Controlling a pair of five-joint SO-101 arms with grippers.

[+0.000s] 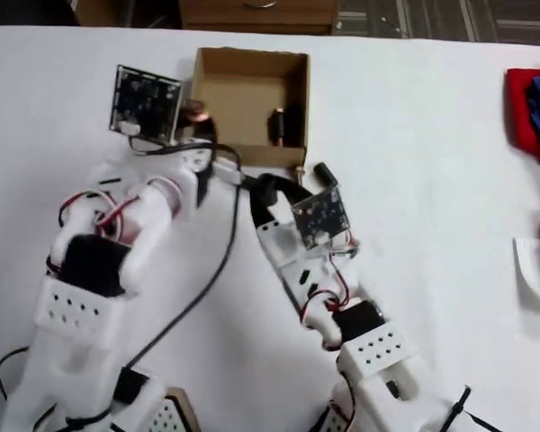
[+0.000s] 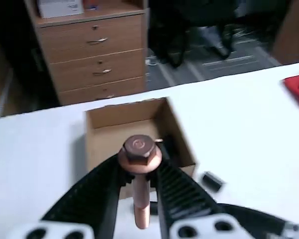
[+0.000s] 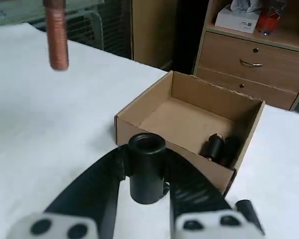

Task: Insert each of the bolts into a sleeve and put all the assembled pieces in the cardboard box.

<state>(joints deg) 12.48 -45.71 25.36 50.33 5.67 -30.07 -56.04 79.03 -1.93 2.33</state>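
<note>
My left gripper point(image 2: 139, 174) is shut on a copper bolt point(image 2: 139, 167), which stands head up in front of the cardboard box point(image 2: 104, 117). In the high view that bolt point(image 1: 194, 112) hangs at the near left corner of the box point(image 1: 252, 67). My right gripper point(image 3: 147, 177) is shut on a black sleeve point(image 3: 146, 167), held upright with its bore facing up, just short of the box point(image 3: 154, 127). The bolt's shank point(image 3: 56, 37) hangs off to one side of it. A dark assembled piece point(image 3: 218, 147) lies inside the box. A loose sleeve point(image 1: 325, 171) lies on the table by the box's near right corner.
A black cable point(image 1: 207, 270) runs across the table between the two arms. A red cloth point(image 1: 529, 99) and a white object point(image 1: 535, 274) lie at the far right edge. A wooden chest of drawers point(image 2: 94, 45) stands beyond the table.
</note>
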